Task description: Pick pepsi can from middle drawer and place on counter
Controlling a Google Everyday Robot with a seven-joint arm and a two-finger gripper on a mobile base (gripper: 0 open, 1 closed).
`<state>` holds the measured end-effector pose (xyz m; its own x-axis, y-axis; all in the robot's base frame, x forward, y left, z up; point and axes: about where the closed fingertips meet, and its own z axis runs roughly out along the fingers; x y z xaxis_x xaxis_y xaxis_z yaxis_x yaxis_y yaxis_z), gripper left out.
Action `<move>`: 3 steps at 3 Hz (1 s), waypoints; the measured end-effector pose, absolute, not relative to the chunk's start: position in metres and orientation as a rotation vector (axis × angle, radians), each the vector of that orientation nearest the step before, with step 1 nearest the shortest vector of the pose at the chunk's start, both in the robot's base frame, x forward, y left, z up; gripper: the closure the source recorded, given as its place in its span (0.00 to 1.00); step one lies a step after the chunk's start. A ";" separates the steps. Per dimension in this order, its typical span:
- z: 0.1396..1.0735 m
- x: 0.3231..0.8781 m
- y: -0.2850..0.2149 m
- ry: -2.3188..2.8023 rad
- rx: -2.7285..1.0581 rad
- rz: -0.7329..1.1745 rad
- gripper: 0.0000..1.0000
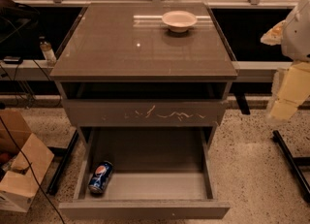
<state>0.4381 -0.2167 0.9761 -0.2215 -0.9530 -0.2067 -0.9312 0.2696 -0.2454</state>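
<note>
1. Step in hand, by my read: the approach for the pick. Nothing is being gripped yet.
2. The pepsi can (100, 176) is lying on its side in the front-left corner of the middle drawer (155, 185), logo facing up, just beside the left wall. I can't tell whether it is touching that wall.
3. The drawer is standing pulled out, below the scratched drawer front (145, 113).
4. The gripper (286, 103) is hanging at the right edge of the view. It is beside the right side of the counter (121, 48), higher than the scratched front and well apart from the can. Released or clenched: released.
5. Arm pose: the white upper section (298, 29) is coming in from the right edge, and the pale lower section is pointing down and slightly left. It is sitting over the terrazzo floor (252, 160), not over the drawer.
6. The next move is calling for travel left and down into the front-left corner. A descent from above looks needed, closing across the can's body, since the left wall is leaving little room on that side.
7. Risk: the can is resting on its round side, so a nudge is likely sending it rolling.
8. For the place, the white bowl (179, 20) is sitting at the back of the counter. I'm judging the near part the better set-down spot.
</note>
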 end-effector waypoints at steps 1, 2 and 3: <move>0.977 0.438 -0.216 2.228 -1.723 -0.100 0.00; 0.957 0.438 -0.187 2.169 -1.795 -0.047 0.00; 0.926 0.437 -0.145 2.079 -1.867 0.071 0.00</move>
